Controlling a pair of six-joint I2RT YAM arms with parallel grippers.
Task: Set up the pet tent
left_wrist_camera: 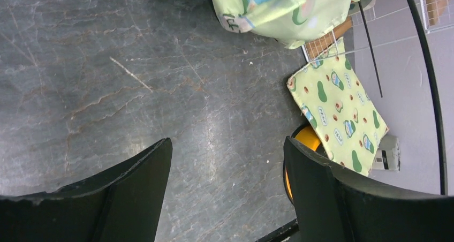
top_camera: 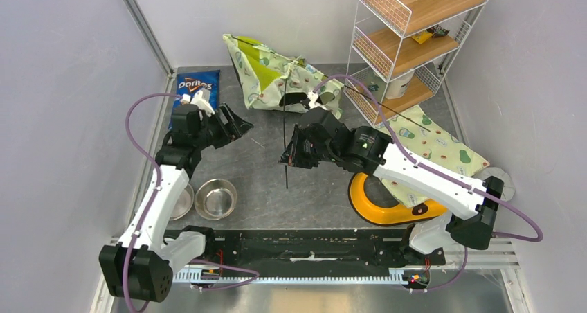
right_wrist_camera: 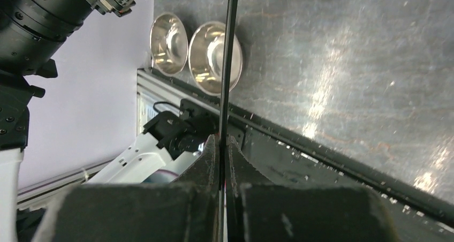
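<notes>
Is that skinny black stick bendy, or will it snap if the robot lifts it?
Probably springy, not stiff: the black pole is very thin and long. Likely light too; the right fingers hold it with just a small pinch. It could slide or swing in that grip.

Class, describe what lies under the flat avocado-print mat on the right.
A yellow object with a dark centre pokes out from under the near edge of the mat. The rest beneath is covered by fabric and the right arm.

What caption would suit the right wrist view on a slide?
The right hand pinches a thin black pole; two steel bowls sit on the grey table beyond.
</notes>
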